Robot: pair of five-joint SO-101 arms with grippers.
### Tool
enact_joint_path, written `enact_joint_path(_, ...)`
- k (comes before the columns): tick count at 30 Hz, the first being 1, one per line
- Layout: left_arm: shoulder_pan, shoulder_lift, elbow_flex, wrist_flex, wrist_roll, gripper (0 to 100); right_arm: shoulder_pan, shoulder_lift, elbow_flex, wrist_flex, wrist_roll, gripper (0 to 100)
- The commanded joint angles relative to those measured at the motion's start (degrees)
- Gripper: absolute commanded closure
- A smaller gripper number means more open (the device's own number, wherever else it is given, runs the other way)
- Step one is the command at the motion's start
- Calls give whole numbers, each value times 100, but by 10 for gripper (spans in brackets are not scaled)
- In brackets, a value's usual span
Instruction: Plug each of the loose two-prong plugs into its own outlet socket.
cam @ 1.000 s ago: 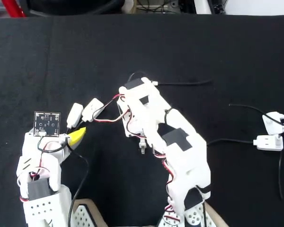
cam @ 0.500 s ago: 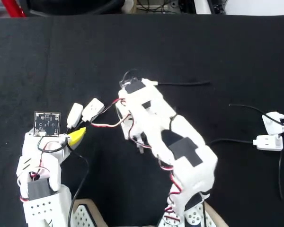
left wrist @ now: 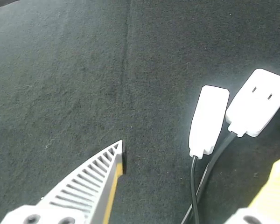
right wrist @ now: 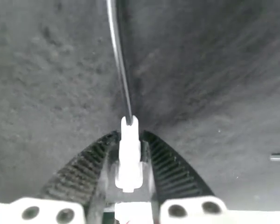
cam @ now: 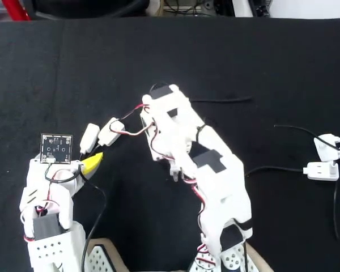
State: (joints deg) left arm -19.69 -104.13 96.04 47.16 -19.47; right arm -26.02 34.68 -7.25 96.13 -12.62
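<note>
The right gripper (right wrist: 129, 140) clamps a two-prong plug (right wrist: 129, 161), its cord (right wrist: 119, 60) trailing ahead, seemingly to carry it left to the outlet sockets (left wrist: 259, 102), beside which the left gripper (left wrist: 198, 161) rests released.

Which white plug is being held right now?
The plug clamped between the right gripper's fingers; the other white pieces lie on the cloth.

Flat, even overhead light in here, black cloth (cam: 283, 68) soaks most of it up so shadows stay faint, while white arm shell (cam: 215, 187), plug (right wrist: 129, 154) & socket (left wrist: 257, 102) glare near blown-out, w/ a pale halo on the cloth round the socket.
</note>
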Motion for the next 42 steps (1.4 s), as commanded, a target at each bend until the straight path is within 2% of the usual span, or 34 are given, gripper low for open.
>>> enact_joint_path(1,-40,-35,48,35,-62,544,62,22,-391,114,35,943)
enact_joint_path(11,-48,-35,48,35,-62,544,53,31,-409,114,475,942)
enact_joint_path(28,-57,-35,48,35,-62,544,79,66,-532,237,484,938)
enact_joint_path(33,-57,-35,48,35,-62,544,88,66,-497,273,475,845)
enact_joint_path(42,-66,-35,48,35,-62,544,88,57,-541,229,475,913)
